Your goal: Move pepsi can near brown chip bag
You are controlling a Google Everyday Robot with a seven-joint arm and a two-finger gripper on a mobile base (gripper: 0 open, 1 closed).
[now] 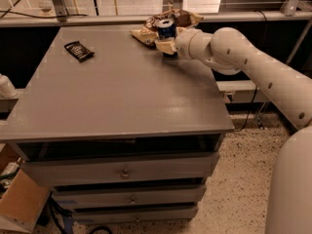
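The pepsi can [166,28], dark blue with a silver top, stands upright at the far edge of the grey table [122,96]. It is right against the front of the brown chip bag [181,18], which lies crumpled with cream edges behind and beside it. My gripper [165,44] reaches in from the right at the end of the white arm [243,62] and is opening around the can's lower part. Whether the can rests on the table or on the bag's edge is hidden by the fingers.
A small flat black packet [79,50] lies at the table's far left. Drawers [124,172] sit under the tabletop. A rail and metal frame [97,18] run behind the table. A cardboard box [19,199] stands on the floor at the lower left.
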